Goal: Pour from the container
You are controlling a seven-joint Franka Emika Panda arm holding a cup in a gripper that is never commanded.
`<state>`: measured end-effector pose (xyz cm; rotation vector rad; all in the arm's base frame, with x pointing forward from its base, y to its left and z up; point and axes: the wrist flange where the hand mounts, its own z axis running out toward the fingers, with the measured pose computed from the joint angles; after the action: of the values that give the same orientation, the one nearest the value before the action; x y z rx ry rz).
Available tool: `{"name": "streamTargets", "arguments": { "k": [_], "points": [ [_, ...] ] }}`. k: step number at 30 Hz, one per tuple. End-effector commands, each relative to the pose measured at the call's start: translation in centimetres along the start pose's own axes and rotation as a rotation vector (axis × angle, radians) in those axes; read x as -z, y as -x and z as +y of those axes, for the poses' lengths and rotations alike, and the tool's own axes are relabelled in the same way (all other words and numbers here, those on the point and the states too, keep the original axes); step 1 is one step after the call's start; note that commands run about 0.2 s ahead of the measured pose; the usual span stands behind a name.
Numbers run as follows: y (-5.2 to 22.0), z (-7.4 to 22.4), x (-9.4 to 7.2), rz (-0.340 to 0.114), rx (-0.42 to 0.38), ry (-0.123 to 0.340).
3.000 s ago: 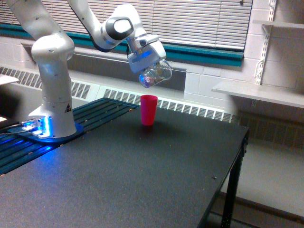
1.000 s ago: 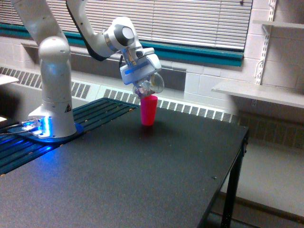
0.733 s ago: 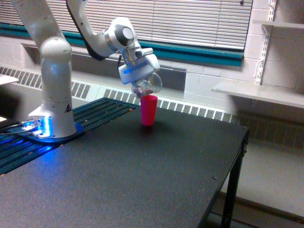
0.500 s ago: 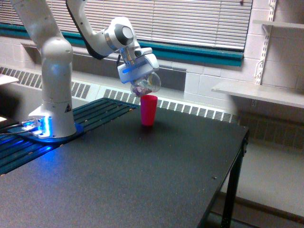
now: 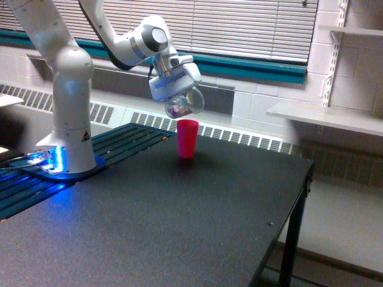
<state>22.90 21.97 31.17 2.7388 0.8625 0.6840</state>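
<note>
Hanging above the pink cup (image 5: 187, 138), the clear plastic container (image 5: 183, 104) sits tilted in the robot's fingers (image 5: 178, 97), which are clamped on its sides so that it cannot slip while it is tipped. Small coloured pieces show through its wall, gathered at the lower end, and that end is just above the cup's rim, a little toward the exterior view's left of it, with a small gap between the 2. Whether any pieces are falling is too fine to make out.

The pink cup stands upright near the far edge of the dark worktop (image 5: 179, 227), well away from the worktop's front and right edges, so a pour has a steady target and room around it. The arm's white base (image 5: 67, 143) stands on the slatted surface beside the worktop's left edge, and the arm reaches over from there, which explains the sideways slant of the wrist.

As a judgement, the tilt places the pour underway or near its end; a spill beside the cup looks the likeliest fault.
</note>
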Motion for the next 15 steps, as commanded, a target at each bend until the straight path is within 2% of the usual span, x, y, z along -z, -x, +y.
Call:
{"name": "streamTargets", "arguments": {
  "k": [1, 15],
  "points": [
    [1.5, -0.8, -0.2, -0.034, 0.099, -0.001],
    [2.3, -2.3, -0.3, -0.067, 0.153, -0.011]
  ]
}}
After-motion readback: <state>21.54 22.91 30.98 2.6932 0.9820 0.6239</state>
